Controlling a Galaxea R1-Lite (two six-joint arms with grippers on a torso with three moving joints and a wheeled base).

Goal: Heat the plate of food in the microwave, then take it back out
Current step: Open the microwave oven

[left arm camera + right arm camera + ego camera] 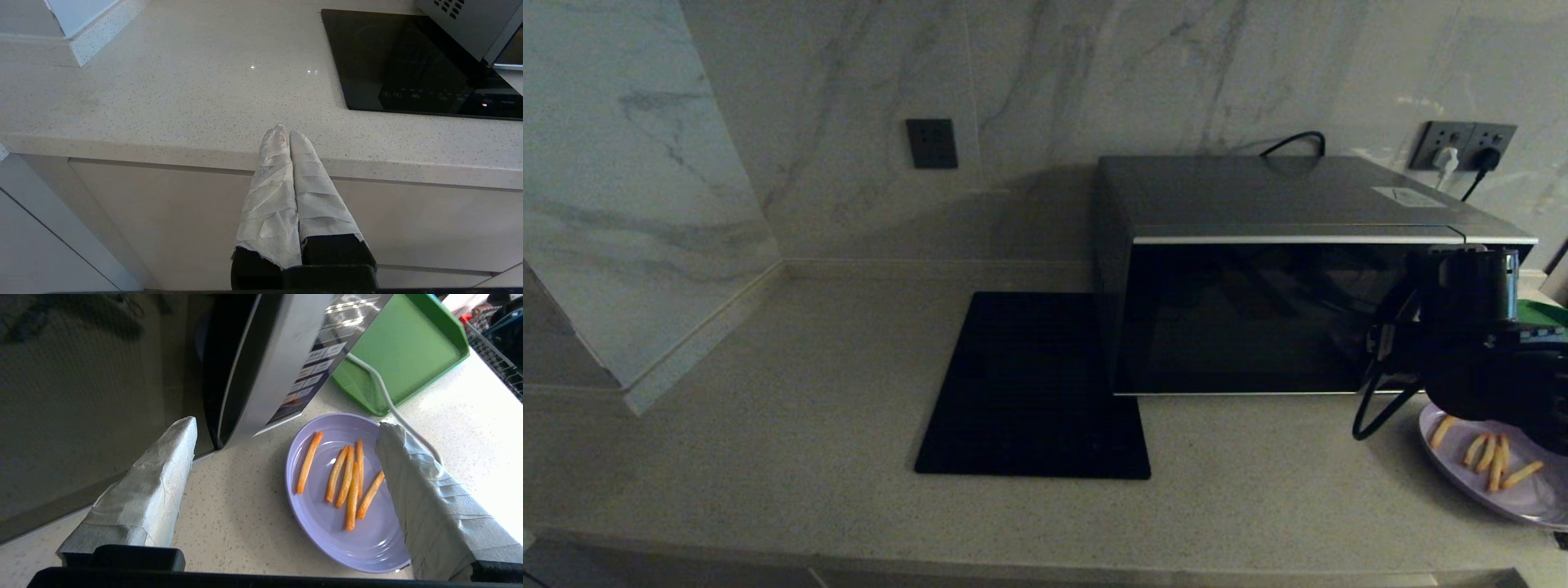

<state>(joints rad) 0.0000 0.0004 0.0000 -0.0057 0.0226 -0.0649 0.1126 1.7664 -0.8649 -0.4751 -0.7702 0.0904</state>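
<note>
Right tool (pixel 286 445) gapes wide, empty, above the round lavender plate of golden fries (pixel 339 490), just beside the boxy dark-grey microwave's (pixel 1258 278) button panel. Microwave door looks closed, plate on the speckled counter (pixel 768 425): whether heating is done, cannot tell. Left tool (pixel 288 141) pressed shut, parked at the counter edge, well apart from the microwave.

A speckled pale counter (pixel 768 425) carries everything. The black glass cooktop lies at its middle, the microwave (pixel 1282 269) just right of it toward the far wall. The plate (pixel 1494 482) sits near right, the green tray (pixel 392 351) beyond it.
</note>
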